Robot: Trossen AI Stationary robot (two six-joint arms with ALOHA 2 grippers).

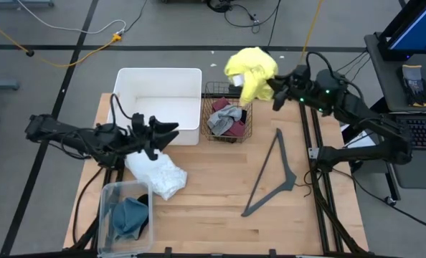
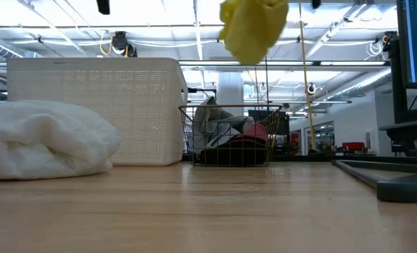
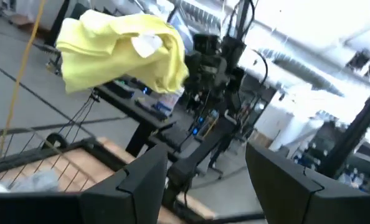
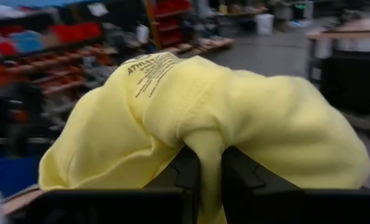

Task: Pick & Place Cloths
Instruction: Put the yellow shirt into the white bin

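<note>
My right gripper (image 1: 274, 90) is shut on a yellow cloth (image 1: 250, 70), held high over the far right corner of the wire basket (image 1: 204, 107). The cloth also shows in the low view (image 2: 253, 28) and in the left wrist view (image 3: 123, 50). Grey (image 1: 226, 115) and maroon (image 1: 234, 130) cloths lie in the basket. A white cloth (image 1: 155, 172) lies bunched on the table (image 2: 47, 140). My left gripper (image 1: 166, 132) is open above the white cloth's far end and touches nothing. A teal-blue cloth (image 1: 129, 217) sits in a clear tub. My right gripper (image 4: 211, 168) pinches a bunched fold (image 4: 210, 146) of the yellow cloth between its two fingers, coming about level from the table's right side. The cloth is lifted clear of the basket, billows over the fingers and hangs slack below them.
A white bin (image 1: 159, 75) stands left of the basket. The clear tub (image 1: 105, 208) sits at the near left corner. A dark grey hanger (image 1: 274, 175) lies flat on the right part of the table, with bare wood between it and the white cloth.
</note>
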